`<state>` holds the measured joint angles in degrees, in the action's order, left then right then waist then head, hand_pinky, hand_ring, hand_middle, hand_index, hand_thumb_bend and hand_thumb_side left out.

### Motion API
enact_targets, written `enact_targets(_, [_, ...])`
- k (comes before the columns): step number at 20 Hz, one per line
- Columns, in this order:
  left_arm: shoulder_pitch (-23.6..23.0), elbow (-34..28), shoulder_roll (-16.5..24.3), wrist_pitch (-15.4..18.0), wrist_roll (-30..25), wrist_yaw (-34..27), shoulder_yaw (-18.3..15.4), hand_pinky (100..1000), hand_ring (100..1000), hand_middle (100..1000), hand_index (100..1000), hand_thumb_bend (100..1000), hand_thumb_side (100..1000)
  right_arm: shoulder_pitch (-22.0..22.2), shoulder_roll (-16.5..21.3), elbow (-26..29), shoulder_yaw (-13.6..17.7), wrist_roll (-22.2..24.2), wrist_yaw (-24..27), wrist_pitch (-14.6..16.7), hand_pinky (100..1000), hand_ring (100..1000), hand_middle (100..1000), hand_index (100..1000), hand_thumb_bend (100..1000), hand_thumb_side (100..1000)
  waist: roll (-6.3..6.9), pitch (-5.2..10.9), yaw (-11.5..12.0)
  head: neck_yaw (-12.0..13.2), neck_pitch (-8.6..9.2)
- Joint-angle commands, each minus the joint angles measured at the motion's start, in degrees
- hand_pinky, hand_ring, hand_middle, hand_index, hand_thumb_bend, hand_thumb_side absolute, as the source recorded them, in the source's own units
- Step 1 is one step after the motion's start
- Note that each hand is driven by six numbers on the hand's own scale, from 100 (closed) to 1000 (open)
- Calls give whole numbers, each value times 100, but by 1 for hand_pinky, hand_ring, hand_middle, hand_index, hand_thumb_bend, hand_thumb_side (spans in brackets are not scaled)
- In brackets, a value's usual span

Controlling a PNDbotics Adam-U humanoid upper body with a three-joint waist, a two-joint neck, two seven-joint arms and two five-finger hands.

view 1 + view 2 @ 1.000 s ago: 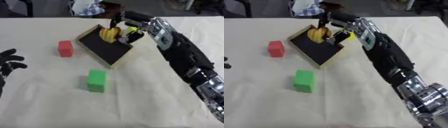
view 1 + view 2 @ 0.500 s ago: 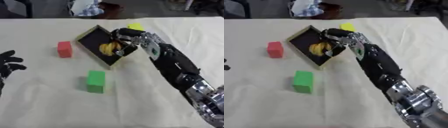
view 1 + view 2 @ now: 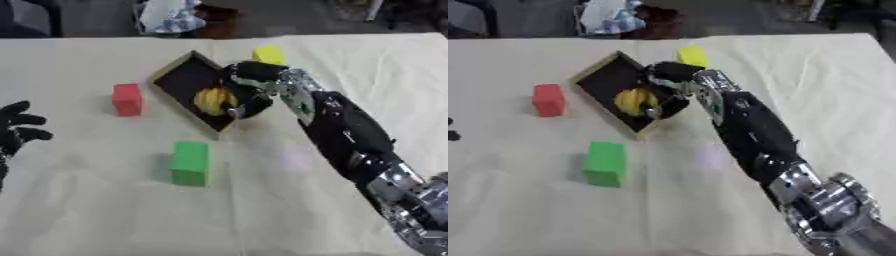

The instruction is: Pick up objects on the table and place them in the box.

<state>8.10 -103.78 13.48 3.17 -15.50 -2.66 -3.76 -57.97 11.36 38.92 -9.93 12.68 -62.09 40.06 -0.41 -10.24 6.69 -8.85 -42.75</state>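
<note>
Right robot hand (image 3: 249, 95) reasonably clear over the box (image 3: 179, 80); finger positions readable

Both eyes up in head, looking down and forward over cream table (image 3: 105, 215) — far edge near top of frame. Middle distance, whole work area in shot. Shared: box (image 3: 179, 80), red block (image 3: 127, 99), green block (image 3: 190, 162), yellow block (image 3: 268, 54), right arm. Right eye sits slightly rightward — everything slides left there. Left hand (image 3: 17, 131) shows well only in left eye view, at left edge.
</note>
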Motion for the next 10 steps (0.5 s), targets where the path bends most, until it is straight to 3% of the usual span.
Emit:
enact_targets(1, [40, -52, 49, 9, -17, -18, -6, 813, 627, 660, 875, 100, 878, -164, 96, 124, -20, 63, -107, 229, 822, 802, 785, 866, 100, 519, 92, 119, -13, -4, 45])
enact_targets(10, [33, -49, 53, 10, -14, -16, -13, 814, 627, 660, 875, 100, 879, -192, 222, 250, -20, 385, -64, 212, 825, 817, 809, 919, 128, 589, 90, 128, -31, 0, 69])
